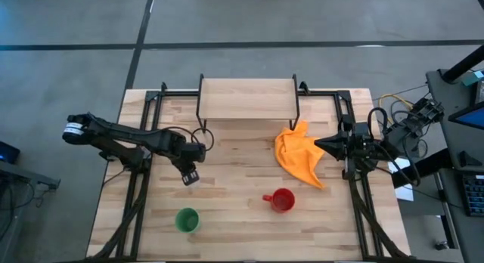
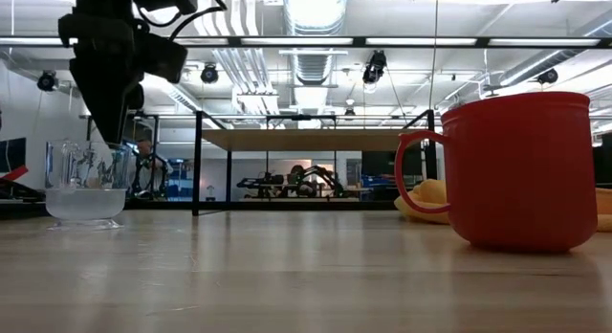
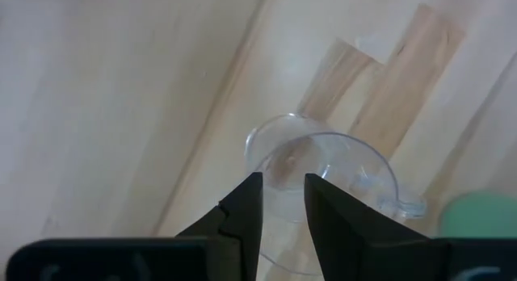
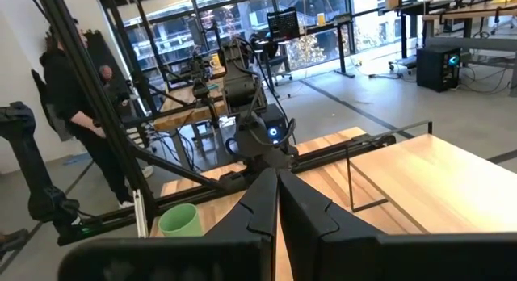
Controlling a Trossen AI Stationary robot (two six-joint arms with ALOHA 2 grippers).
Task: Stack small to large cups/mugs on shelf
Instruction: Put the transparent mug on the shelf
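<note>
Over the clear cup (image 3: 319, 180), your left gripper (image 3: 283, 202) hovers with its jaws narrowly parted astride the rim; your right gripper (image 1: 321, 146) waits closed beside the orange cloth (image 1: 297, 153).

We note an orange cloth (image 1: 300, 155) lying crumpled on the right half of the wooden table (image 1: 242, 225), just right of centre. In the right wrist view, a person in dark clothing (image 4: 71, 103) stands in the room beyond the table.
</note>
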